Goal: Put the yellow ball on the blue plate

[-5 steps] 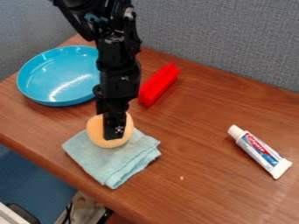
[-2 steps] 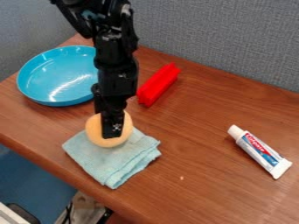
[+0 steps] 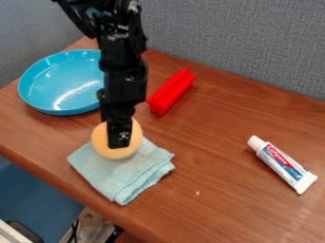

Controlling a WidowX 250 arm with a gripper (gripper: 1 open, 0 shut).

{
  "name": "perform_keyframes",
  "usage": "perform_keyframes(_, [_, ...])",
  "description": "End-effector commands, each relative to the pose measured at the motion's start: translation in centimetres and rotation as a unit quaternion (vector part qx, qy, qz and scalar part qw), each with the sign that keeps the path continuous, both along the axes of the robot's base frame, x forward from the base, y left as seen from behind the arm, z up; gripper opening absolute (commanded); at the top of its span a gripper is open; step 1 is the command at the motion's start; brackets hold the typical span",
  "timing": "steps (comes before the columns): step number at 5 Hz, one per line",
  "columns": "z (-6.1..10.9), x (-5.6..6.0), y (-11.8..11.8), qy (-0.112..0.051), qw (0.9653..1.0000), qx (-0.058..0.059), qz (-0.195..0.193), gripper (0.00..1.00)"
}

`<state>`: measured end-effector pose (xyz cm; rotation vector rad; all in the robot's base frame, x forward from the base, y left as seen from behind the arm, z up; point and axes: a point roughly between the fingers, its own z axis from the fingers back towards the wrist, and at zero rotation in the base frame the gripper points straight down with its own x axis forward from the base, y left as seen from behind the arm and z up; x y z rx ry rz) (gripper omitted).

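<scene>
Ball [image 3: 112,143] shifted left, pale yellow-orange, matte

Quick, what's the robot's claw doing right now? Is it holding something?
Gripper: closed on the yellow ball, which sits on the teal cloth. Not lifted yet.

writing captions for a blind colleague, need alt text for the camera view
A black robot arm reaches straight down with its gripper closed on a yellow ball that sits on a light teal cloth on a wooden table. An empty blue plate lies behind to the left, a red block behind the arm, and a toothpaste tube to the right.
</scene>
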<state>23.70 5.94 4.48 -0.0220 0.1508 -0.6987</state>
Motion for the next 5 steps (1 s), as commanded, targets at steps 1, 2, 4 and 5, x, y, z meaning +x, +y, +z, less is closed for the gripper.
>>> perform_keyframes(1, [0.55, -0.16, 0.19, -0.003, 1.0, -0.004, -0.003, 0.0])
perform_keyframes(2, [0.48, -0.14, 0.24, -0.003, 1.0, -0.006, -0.004, 0.0])
perform_keyframes(4, [0.47, -0.09, 0.32, -0.005, 0.9999, -0.009, -0.007, 0.0])
perform_keyframes(5, [0.38, -0.06, 0.35, -0.005, 0.9999, -0.011, -0.008, 0.0])
